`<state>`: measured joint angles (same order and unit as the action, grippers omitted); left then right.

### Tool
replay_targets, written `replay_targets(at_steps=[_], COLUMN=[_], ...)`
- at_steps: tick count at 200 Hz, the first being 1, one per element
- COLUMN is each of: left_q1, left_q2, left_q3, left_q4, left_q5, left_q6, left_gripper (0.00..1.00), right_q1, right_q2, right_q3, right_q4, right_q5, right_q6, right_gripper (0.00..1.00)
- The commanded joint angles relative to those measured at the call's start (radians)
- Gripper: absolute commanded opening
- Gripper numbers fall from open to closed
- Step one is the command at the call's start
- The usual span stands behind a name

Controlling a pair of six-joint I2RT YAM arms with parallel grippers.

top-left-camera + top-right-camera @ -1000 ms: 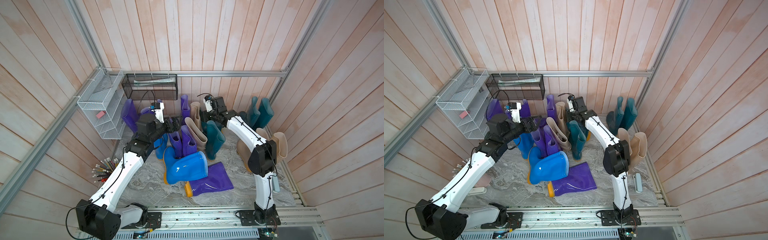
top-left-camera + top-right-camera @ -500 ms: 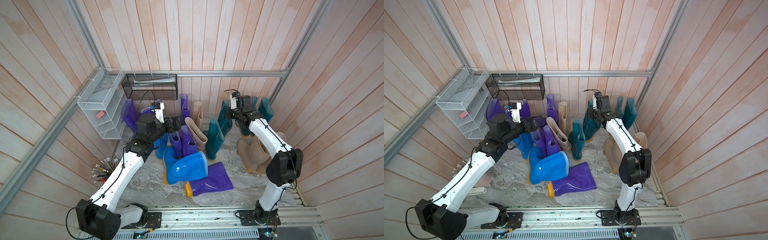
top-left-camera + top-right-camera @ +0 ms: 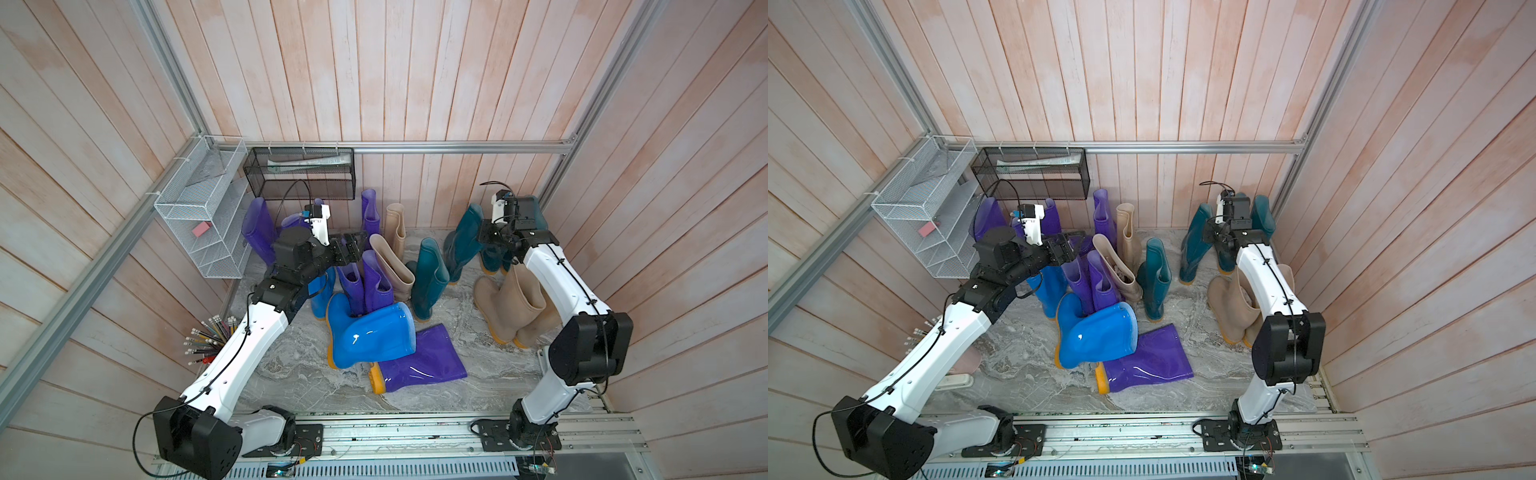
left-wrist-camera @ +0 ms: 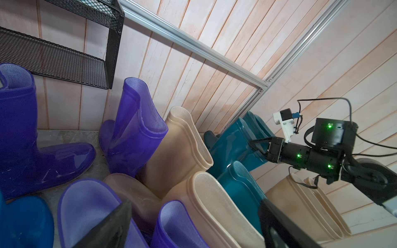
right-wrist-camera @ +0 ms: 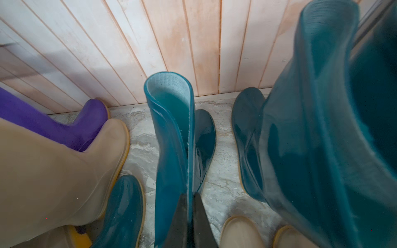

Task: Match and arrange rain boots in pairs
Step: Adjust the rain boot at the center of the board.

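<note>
Rain boots crowd the marbled floor in both top views. My right gripper (image 3: 485, 240) (image 5: 189, 195) is shut on the shaft rim of a dark teal boot (image 3: 462, 245) (image 5: 171, 133), which hangs tilted near the back right corner beside two more teal boots (image 5: 311, 139). Another teal boot (image 3: 430, 278) stands mid-floor. My left gripper (image 3: 354, 245) (image 4: 193, 227) hovers open over two upright purple boots (image 3: 365, 282) and a leaning beige boot (image 3: 392, 266). A bright blue boot (image 3: 370, 336) and a purple boot (image 3: 419, 361) lie flat in front. A beige pair (image 3: 511, 307) stands under my right arm.
A white wire shelf (image 3: 199, 224) hangs on the left wall and a black mesh basket (image 3: 299, 174) on the back wall. Pencils (image 3: 208, 340) stick out at the left. Purple boots (image 3: 257, 232) stand below the basket. The arms' rail (image 3: 415, 428) runs along the front.
My right arm has swung from the middle to the back right corner, carrying the teal boot with it. The left arm has stayed still.
</note>
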<state>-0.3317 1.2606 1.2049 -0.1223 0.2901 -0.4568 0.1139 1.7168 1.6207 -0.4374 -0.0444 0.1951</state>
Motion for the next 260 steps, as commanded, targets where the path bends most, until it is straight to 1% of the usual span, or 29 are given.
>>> replay_targets(at_steps=[1,16,20,41,65,87,99,116,136,165,175,191,195,198,201,216,220,227,238,260], left_q1=[0.006,0.005,0.005,0.006,0.006,0.006,0.007,0.006,0.006,0.006,0.006,0.006,0.007,0.007,0.007,0.006,0.006,0.006,0.006,0.006], left_q2=[0.009,0.007,0.006,0.003,0.002,-0.008,-0.012,-0.016,-0.02,-0.017,-0.018,-0.022,-0.022,-0.023,-0.024,-0.022,-0.022,-0.021,-0.021,-0.023], left_q3=[-0.005,0.002,0.003,0.003,0.009,0.007,0.007,0.006,0.004,0.005,0.009,0.007,0.006,0.005,0.003,0.006,0.007,0.008,0.007,0.008], left_q4=[0.012,0.006,0.006,0.006,0.002,0.005,0.005,0.006,0.011,0.012,0.009,0.008,0.01,0.012,0.012,0.013,0.013,0.013,0.012,0.012], left_q5=[0.028,0.032,0.033,0.04,0.053,0.054,0.055,0.059,0.067,0.074,0.076,0.073,0.074,0.073,0.074,0.079,0.08,0.081,0.081,0.081], left_q6=[0.0,0.004,0.004,0.004,0.003,0.0,0.001,-0.001,-0.006,-0.009,-0.008,-0.006,-0.006,-0.008,-0.008,-0.008,-0.009,-0.01,-0.009,-0.006], left_gripper=[0.95,0.95,0.95,0.95,0.95,0.95,0.95,0.95,0.95,0.95,0.95,0.95,0.95,0.95,0.95,0.95,0.95,0.95,0.95,0.95], right_q1=[0.003,0.005,0.004,0.004,0.005,0.015,0.025,0.036,0.035,0.055,0.06,0.058,0.057,0.057,0.054,0.037,0.033,0.026,0.022,0.006], right_q2=[0.001,0.0,-0.003,-0.027,-0.034,-0.022,-0.01,0.022,0.086,0.174,0.199,0.228,0.23,0.23,0.228,0.231,0.234,0.237,0.246,0.294], right_q3=[0.042,0.036,0.034,0.038,0.081,0.113,0.128,0.161,0.218,0.275,0.295,0.333,0.334,0.333,0.329,0.336,0.342,0.35,0.377,0.476], right_q4=[-0.011,-0.022,-0.022,-0.012,-0.018,-0.021,-0.022,-0.035,-0.075,-0.11,-0.13,-0.188,-0.194,-0.192,-0.186,-0.182,-0.182,-0.18,-0.176,-0.209], right_q5=[-0.02,-0.032,-0.029,-0.014,-0.03,-0.053,-0.044,-0.015,0.008,0.011,0.023,0.071,0.088,0.095,0.095,0.078,0.073,0.066,0.076,0.082], right_q6=[0.003,0.006,0.006,0.015,0.037,0.05,0.058,0.064,0.074,0.071,0.061,0.032,0.029,0.027,0.023,0.008,0.003,-0.008,-0.032,-0.092], right_gripper=[0.08,0.34,0.39,0.59,0.7,0.73,0.74,0.79,0.79,0.79,0.76,0.65,0.59,0.53,0.46,0.2,0.14,0.08,0.0,0.0])
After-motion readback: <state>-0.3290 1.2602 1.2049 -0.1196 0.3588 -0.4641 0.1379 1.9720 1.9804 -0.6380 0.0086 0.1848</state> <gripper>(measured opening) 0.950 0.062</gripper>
